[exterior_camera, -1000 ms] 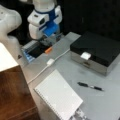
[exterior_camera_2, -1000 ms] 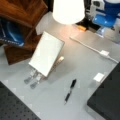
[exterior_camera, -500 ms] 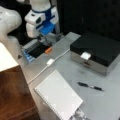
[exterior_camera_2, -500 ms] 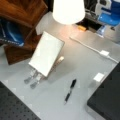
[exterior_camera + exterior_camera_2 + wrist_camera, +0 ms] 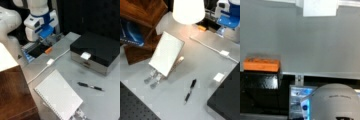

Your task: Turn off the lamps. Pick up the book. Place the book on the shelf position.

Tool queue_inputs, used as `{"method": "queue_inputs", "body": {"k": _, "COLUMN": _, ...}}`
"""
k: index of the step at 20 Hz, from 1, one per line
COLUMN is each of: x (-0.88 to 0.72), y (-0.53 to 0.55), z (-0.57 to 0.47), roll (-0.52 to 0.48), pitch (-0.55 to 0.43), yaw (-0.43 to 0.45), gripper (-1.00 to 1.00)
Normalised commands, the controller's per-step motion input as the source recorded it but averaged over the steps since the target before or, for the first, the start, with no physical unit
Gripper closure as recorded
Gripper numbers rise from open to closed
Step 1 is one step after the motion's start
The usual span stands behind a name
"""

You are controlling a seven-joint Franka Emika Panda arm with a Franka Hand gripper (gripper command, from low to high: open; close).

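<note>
The book [image 5: 58, 97] is a white spiral-bound notebook propped up on a holder on the grey table, also in a front view [image 5: 166, 53]. A lamp [image 5: 188, 10] glows bright white above the table; its shade [image 5: 5, 57] shows at a front view's left. The shelf position is the dark wooden top [image 5: 142, 12], seen too at a front view's bottom left [image 5: 12, 95]. My gripper [image 5: 54, 39], blue and white, hovers at the table's far edge near an orange block [image 5: 48, 50], far from the book. It also shows at a front view's top right [image 5: 222, 30]. It holds nothing.
A white inline switch [image 5: 50, 61] sits on a white cable running across the table. A black pen [image 5: 90, 86] lies beside the book. A black-lidded box [image 5: 97, 51] stands at the right. The wrist view shows the orange block [image 5: 261, 64] at the table edge.
The arm's wrist has shifted slightly left in a front view. The lamp stays lit and the book has not moved.
</note>
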Motion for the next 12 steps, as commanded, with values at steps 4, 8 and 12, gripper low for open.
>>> {"method": "queue_inputs", "body": {"k": 4, "x": -0.2, "y": 0.17, "z": -0.2, "roll": 0.074, "pitch": -0.23, "yaw": -0.045, "gripper": 1.0}}
{"method": "queue_inputs", "body": {"k": 8, "x": -0.22, "y": 0.17, "z": -0.19, "roll": 0.078, "pitch": -0.217, "yaw": -0.069, "gripper": 1.0}}
{"method": "queue_inputs", "body": {"k": 12, "x": -0.26, "y": 0.14, "z": -0.18, "roll": 0.082, "pitch": -0.205, "yaw": -0.099, "gripper": 1.0}}
